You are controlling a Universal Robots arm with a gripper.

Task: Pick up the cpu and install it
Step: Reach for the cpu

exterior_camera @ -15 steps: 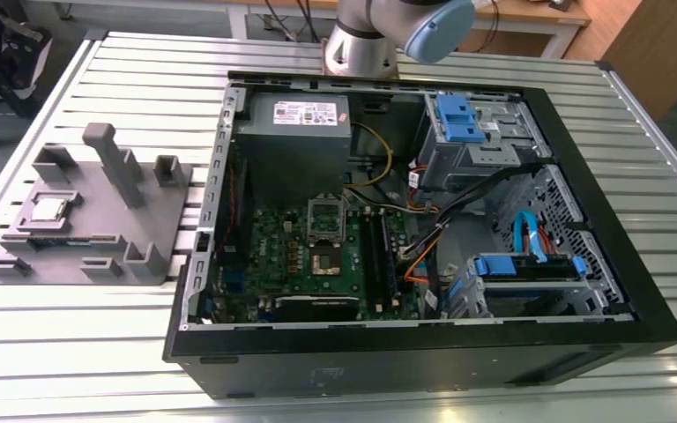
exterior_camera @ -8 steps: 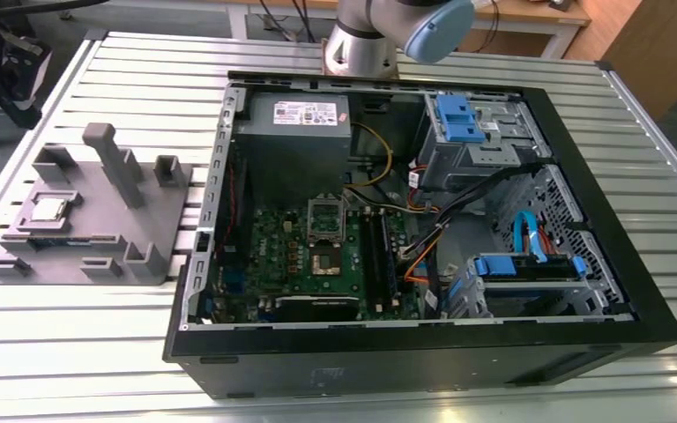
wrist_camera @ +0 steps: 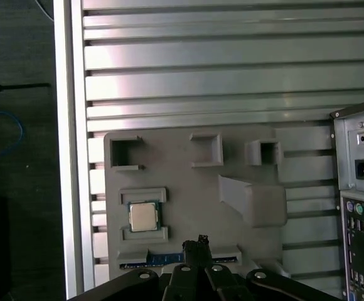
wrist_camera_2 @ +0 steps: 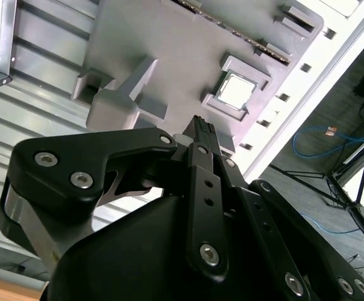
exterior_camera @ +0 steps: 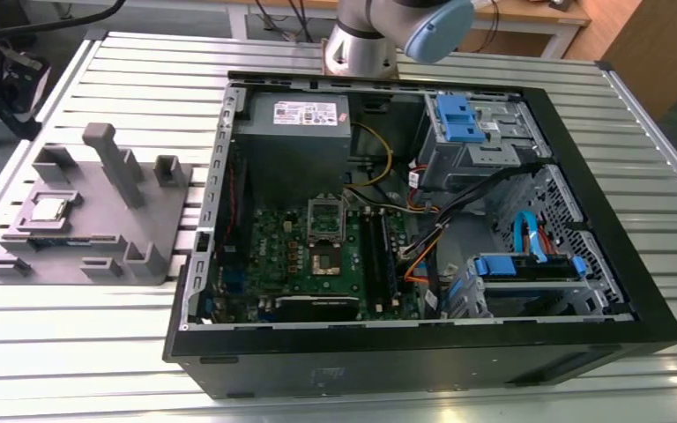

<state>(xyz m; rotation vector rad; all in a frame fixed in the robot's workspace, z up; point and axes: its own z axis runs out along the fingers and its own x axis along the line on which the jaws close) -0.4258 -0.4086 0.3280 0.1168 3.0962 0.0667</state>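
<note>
While the gripper hangs over the grey plastic block, its fingers look pressed together and pinch nothing; both wrist views agree on this

The cpu lies flat in a square framed pocket of the block, silvery top up. It sits near the fingertips but apart from them, off to one side

Step in hand, by judgement: the approach for the pick. Doing it well likely means:
- centring over the chip
- spreading the fingers enough to clear the pocket's frame
- coming down square
- taking the chip by 2 opposite edges and keeping it level so it neither tips nor scrapes

Containers:
- The block has several open pockets. 3 small ones along its far side hold nothing visible and 1 holds the cpu. A long slot beside the cpu's pocket holds a blue-green strip, possibly a memory stick
- The open computer case stands just beside the block, at the exterior view's right. It holds the green motherboard and the shiny socket frame; that frame stands open
</note>
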